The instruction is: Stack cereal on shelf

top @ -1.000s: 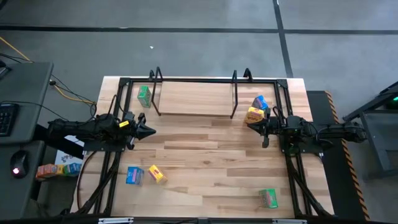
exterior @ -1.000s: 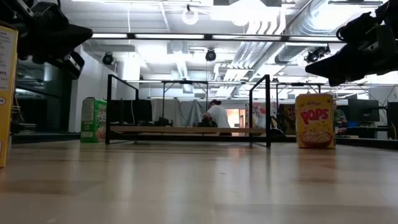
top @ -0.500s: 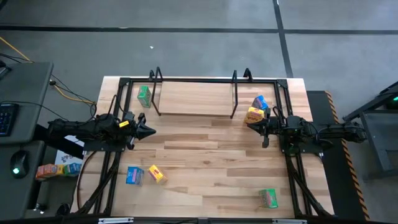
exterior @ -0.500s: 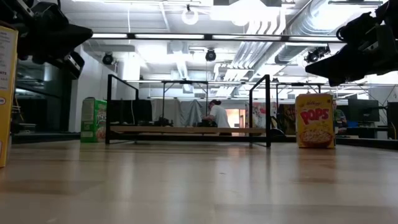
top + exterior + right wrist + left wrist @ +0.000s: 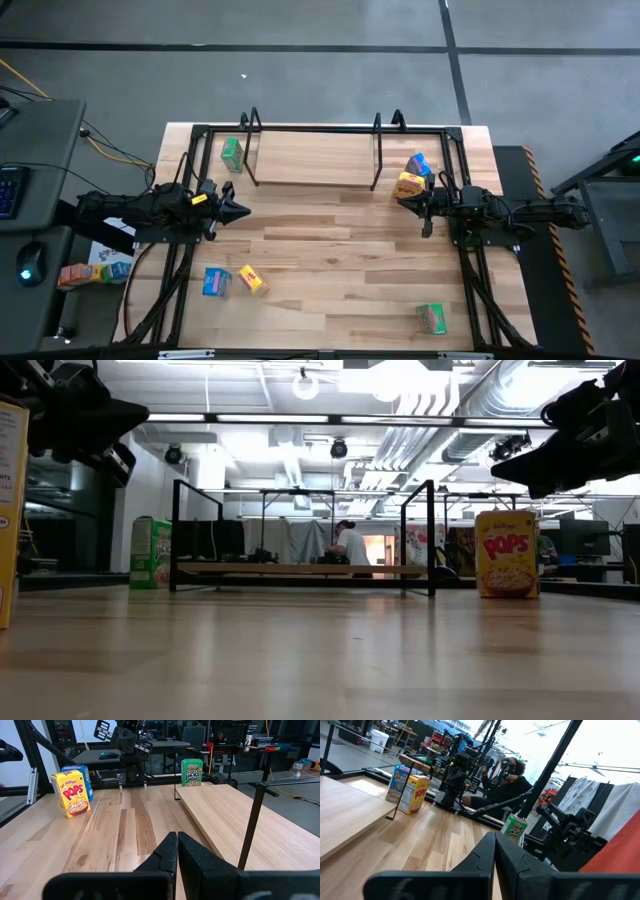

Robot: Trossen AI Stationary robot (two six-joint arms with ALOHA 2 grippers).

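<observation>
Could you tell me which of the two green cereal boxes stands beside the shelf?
The green box at the shelf's left end; the other green box sits far off, near the table's front right corner.

Place: robotics lab or workshop
Evidence: exposed ceiling ducts (image 5: 440, 400), concrete floor (image 5: 320, 80), equipment-laden workbenches (image 5: 150, 747)

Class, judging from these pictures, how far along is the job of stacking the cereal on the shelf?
Nothing looks done: the shelf plank is bare. Nothing is in hand: the left tool and right tool are shut and empty. All six boxes sit on the table, so all six are left, including the yellow box near the right tool.
</observation>
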